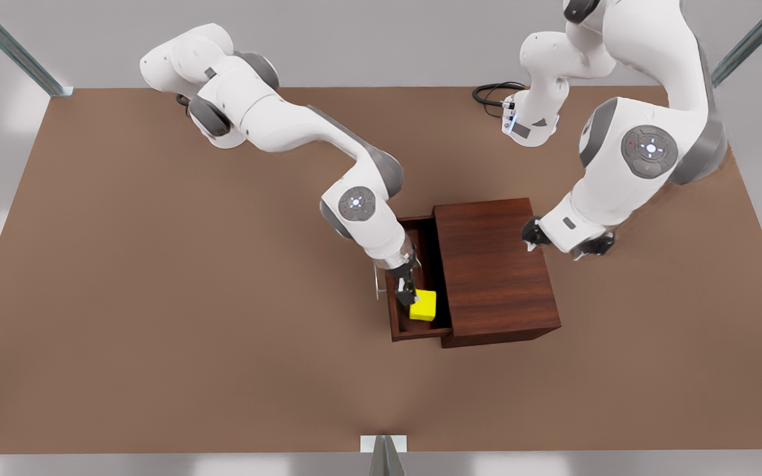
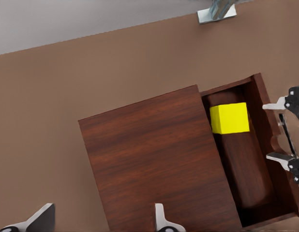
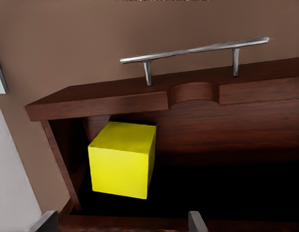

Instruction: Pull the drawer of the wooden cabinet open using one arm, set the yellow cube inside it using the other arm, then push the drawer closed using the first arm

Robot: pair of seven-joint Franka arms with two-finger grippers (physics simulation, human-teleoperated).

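Observation:
The wooden cabinet [image 1: 493, 264] [image 2: 149, 159] stands on the table with its drawer [image 1: 411, 332] [image 2: 246, 179] [image 3: 236, 125] pulled out toward the front view's left. A thin silver handle [image 1: 378, 285] [image 3: 193, 50] runs along the drawer's front. The yellow cube [image 1: 423, 305] [image 2: 229, 118] [image 3: 123, 159] rests on the drawer floor near one end. My right gripper [image 1: 407, 287] [image 2: 280, 130] [image 3: 121, 222] hovers open over the drawer, just beside the cube and clear of it. My left gripper [image 1: 563, 246] [image 2: 98, 222] waits open above the cabinet's back edge, holding nothing.
The brown table [image 1: 156, 297] stretches wide around the cabinet. A black cable [image 1: 497, 92] lies at the back by the arm base on the front view's right. A metal bracket [image 1: 384, 443] [image 2: 217, 12] sits at the front edge, and frame posts stand at the back corners.

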